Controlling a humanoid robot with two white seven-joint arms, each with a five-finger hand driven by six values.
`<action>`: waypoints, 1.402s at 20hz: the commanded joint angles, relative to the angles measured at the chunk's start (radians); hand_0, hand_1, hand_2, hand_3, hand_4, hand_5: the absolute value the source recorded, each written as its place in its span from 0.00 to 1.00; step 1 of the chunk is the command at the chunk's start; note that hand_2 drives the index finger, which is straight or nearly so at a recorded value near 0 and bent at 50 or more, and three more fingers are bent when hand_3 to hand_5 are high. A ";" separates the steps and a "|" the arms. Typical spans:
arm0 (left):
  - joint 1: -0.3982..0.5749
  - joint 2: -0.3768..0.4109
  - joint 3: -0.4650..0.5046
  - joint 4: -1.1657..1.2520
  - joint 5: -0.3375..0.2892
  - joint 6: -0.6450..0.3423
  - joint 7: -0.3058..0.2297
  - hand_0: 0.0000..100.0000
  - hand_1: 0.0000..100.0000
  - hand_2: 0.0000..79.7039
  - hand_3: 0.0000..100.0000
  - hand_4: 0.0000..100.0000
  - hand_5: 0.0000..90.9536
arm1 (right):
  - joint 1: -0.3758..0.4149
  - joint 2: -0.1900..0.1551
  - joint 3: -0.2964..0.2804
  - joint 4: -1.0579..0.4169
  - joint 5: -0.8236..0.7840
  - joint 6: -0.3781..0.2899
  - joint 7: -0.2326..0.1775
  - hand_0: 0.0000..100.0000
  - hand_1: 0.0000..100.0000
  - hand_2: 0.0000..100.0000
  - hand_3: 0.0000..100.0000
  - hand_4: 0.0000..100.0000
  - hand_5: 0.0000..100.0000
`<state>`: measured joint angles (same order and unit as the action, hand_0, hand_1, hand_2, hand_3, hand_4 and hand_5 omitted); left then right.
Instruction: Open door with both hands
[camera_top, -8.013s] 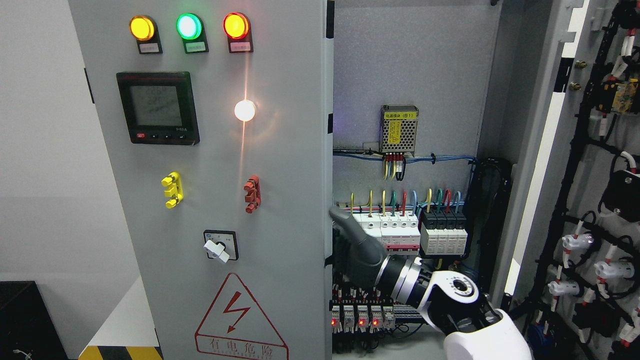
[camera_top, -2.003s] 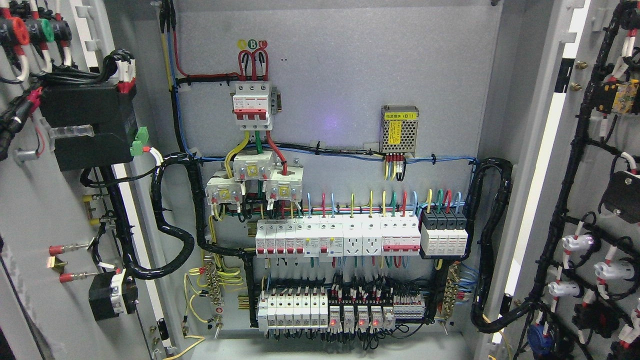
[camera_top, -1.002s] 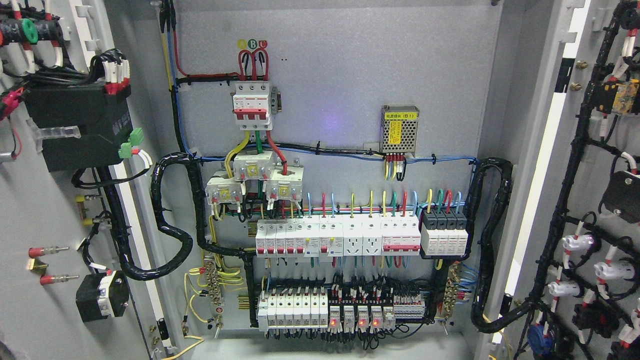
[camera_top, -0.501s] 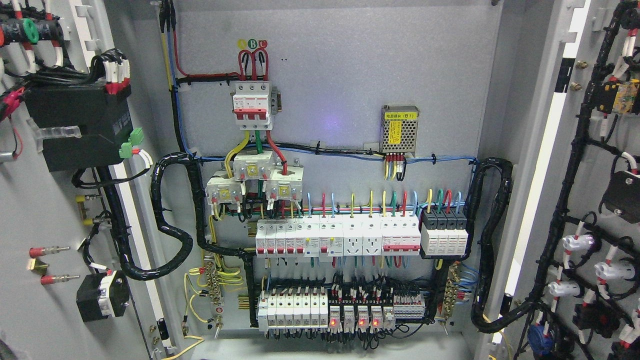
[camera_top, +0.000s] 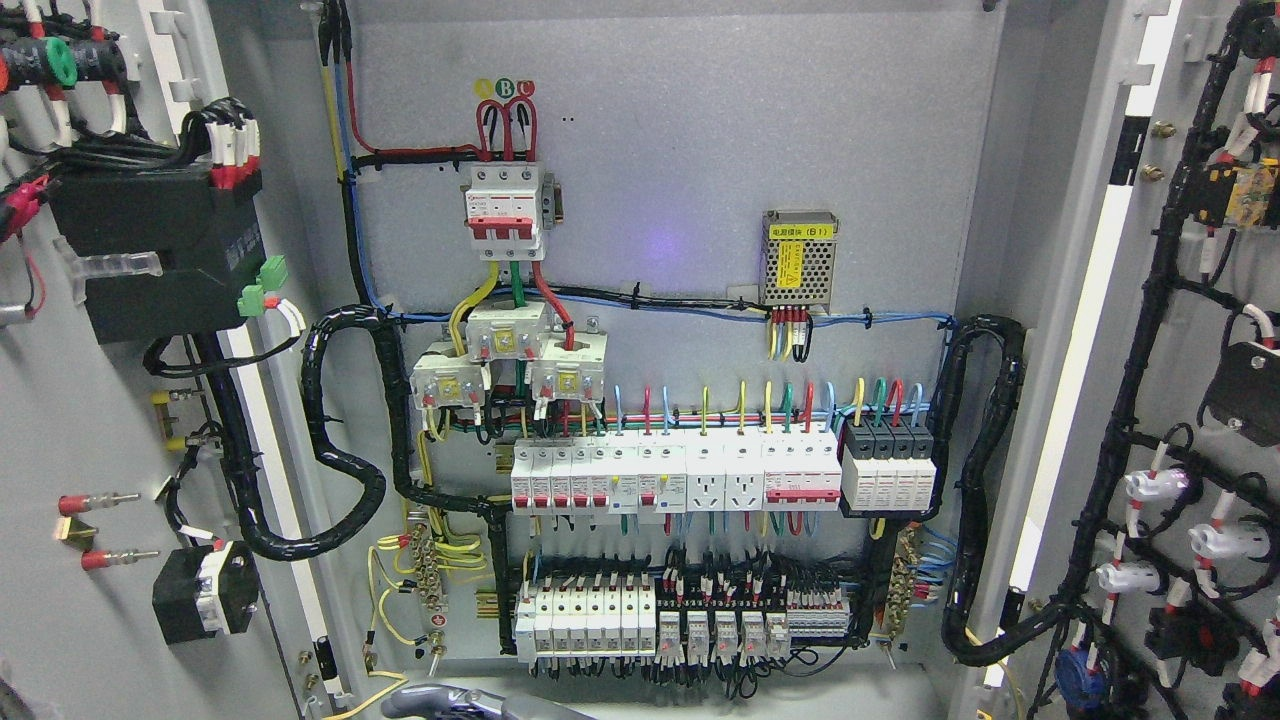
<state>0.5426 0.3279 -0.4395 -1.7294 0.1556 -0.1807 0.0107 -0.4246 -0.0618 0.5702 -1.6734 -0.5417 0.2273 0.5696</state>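
Both doors of the grey electrical cabinet stand swung wide. The left door shows its inner face with a black meter box and wiring. The right door also shows its inner face, crossed by a black cable harness. A grey part of my right hand pokes up at the bottom edge, below the cabinet floor and left of the middle, touching neither door. Most of that hand is cut off by the frame. My left arm is out of view.
Inside the cabinet are rows of white breakers, a lower relay row, a red-handled main breaker, a small power supply and black corrugated conduits looping to each door.
Eight seconds ago the left door was closed with my right hand at its edge; it has swung wide open. In the last half second my right hand appeared at the bottom edge and the relay lights went dark.
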 joint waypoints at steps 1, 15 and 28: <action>-0.016 0.007 -0.004 -0.148 0.001 -0.006 0.000 0.00 0.00 0.00 0.00 0.00 0.00 | 0.125 -0.121 -0.078 -0.231 0.002 -0.006 -0.124 0.19 0.00 0.00 0.00 0.00 0.00; -0.026 0.000 0.008 -0.256 0.002 -0.080 0.000 0.00 0.00 0.00 0.00 0.00 0.00 | 0.374 -0.170 -0.231 -0.384 -0.004 -0.080 -0.206 0.19 0.00 0.00 0.00 0.00 0.00; -0.164 0.000 0.013 -0.325 0.004 -0.108 0.002 0.00 0.00 0.00 0.00 0.00 0.00 | 0.556 -0.253 -0.386 -0.411 0.000 -0.305 -0.286 0.19 0.00 0.00 0.00 0.00 0.00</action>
<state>0.4420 0.3289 -0.4320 -1.9908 0.1580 -0.2844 0.0114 0.0519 -0.2492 0.2984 -2.0353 -0.5421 -0.0208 0.2912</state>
